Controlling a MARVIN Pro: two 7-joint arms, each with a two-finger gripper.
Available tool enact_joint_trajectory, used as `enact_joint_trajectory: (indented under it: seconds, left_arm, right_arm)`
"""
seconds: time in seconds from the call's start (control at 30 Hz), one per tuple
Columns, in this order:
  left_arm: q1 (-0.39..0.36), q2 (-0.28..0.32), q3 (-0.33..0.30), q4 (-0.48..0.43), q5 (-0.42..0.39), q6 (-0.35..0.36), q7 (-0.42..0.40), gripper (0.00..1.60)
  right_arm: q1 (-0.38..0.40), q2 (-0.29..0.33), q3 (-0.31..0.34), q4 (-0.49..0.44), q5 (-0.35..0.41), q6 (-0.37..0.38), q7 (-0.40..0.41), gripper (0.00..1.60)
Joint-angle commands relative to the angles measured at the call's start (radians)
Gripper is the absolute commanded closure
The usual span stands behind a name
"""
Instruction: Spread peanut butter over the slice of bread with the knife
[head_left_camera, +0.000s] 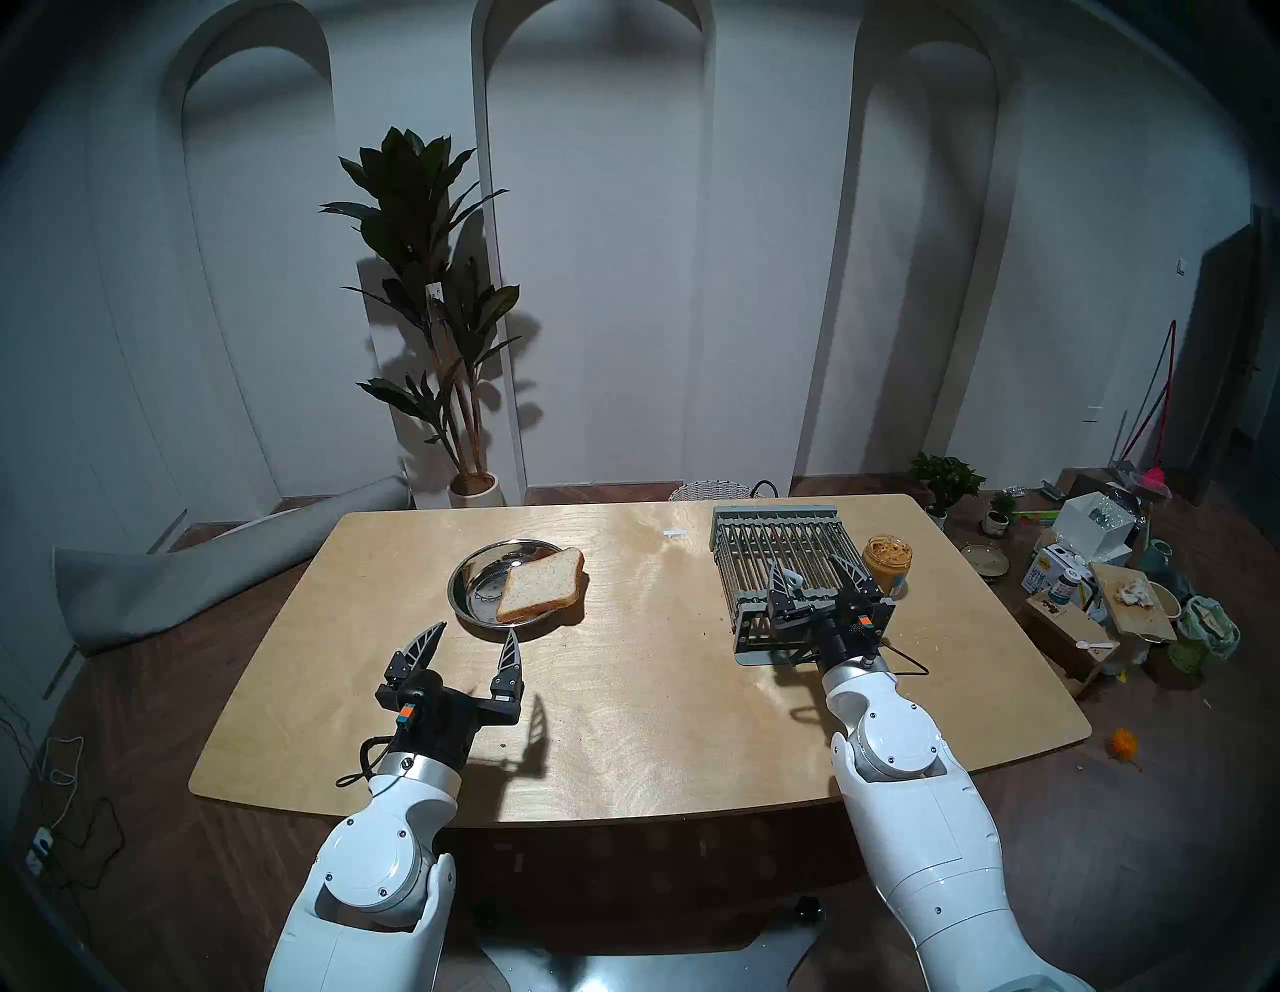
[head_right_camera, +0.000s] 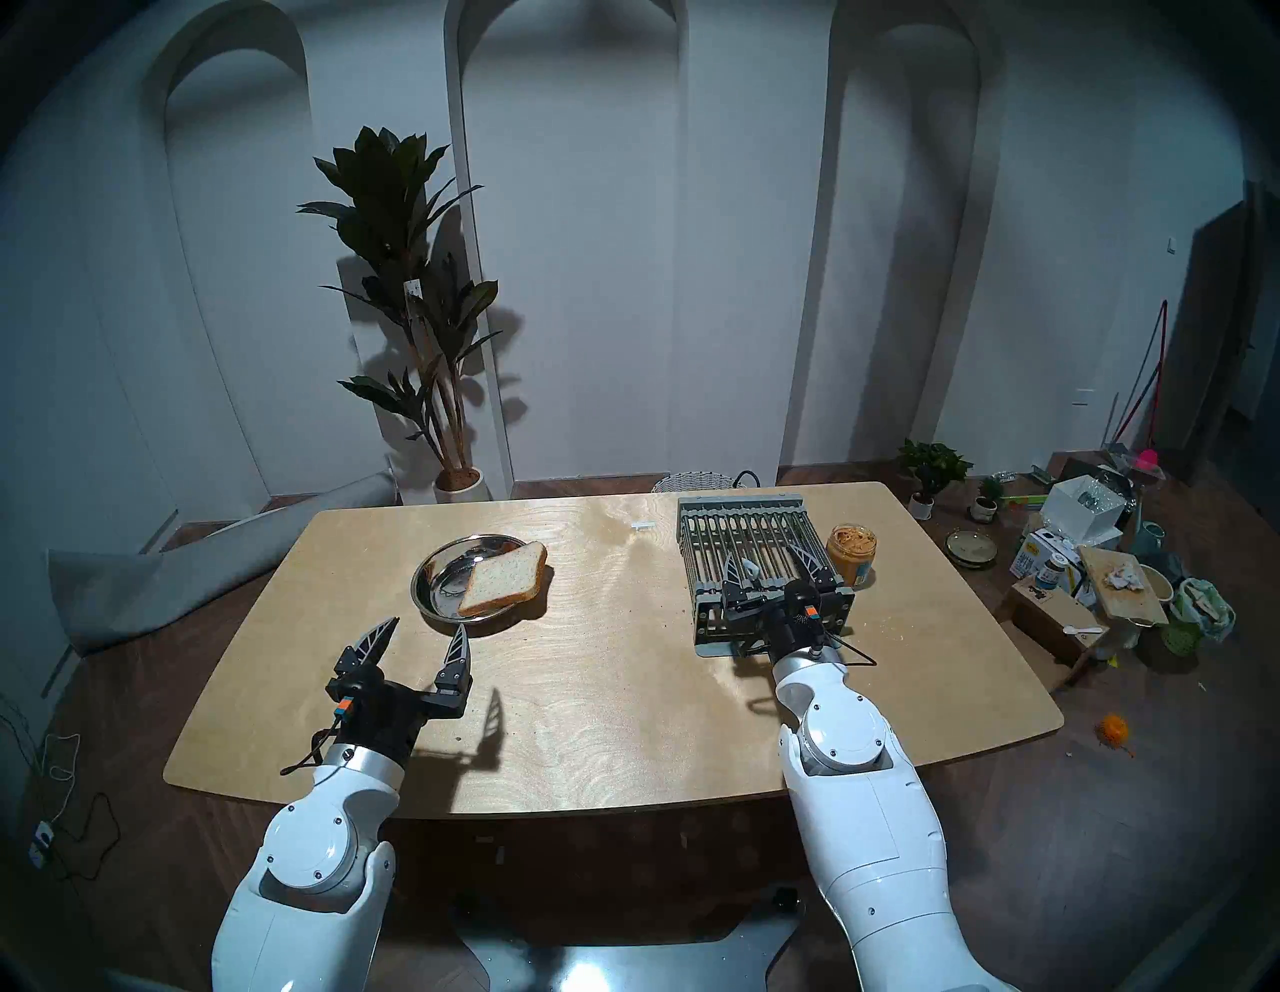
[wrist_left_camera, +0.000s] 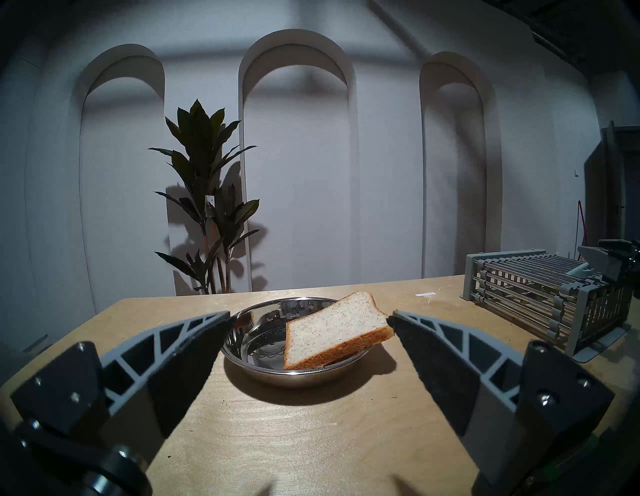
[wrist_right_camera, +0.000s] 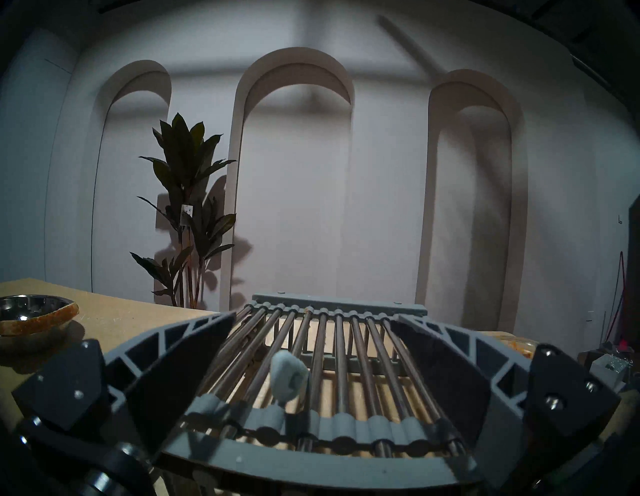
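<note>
Between right end effector (wrist_right_camera: 313, 332) fingers: knife (wrist_right_camera: 289, 375)

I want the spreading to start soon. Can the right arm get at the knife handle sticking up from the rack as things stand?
Probably yes. The right gripper is open over the rack, and the knife handle stands between its fingers with nothing in the way.

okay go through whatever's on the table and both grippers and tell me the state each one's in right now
slice of bread: plain, nothing spread on it, tilted, leaning on the plate's rim.
steel plate: upright on the table, holding only the bread.
peanut butter jar: lid off, full, upright beside the rack.
knife: standing in the rack, handle end up, not gripped.
grey rack: on the table.
left gripper: open, empty.
right gripper: open, over the rack.
</note>
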Motion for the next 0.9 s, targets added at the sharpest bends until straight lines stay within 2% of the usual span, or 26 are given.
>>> enact_joint_trajectory:
  seconds: [0.0,0.63,0.87]
  left_arm:
    - [-0.001,-0.002,0.007,-0.029,0.007,-0.004,0.002,0.00]
    - [-0.001,-0.007,0.013,-0.033,0.014,-0.003,0.014,0.00]
    - [0.004,-0.005,0.013,-0.041,0.014,-0.001,0.015,0.00]
  right_arm:
    - [0.023,-0.002,-0.004,-0.003,0.001,-0.007,0.003,0.00]
    - [0.034,0.001,-0.014,0.032,-0.003,-0.024,0.000,0.00]
    - [0.036,-0.002,-0.013,0.029,-0.002,-0.015,-0.009,0.13]
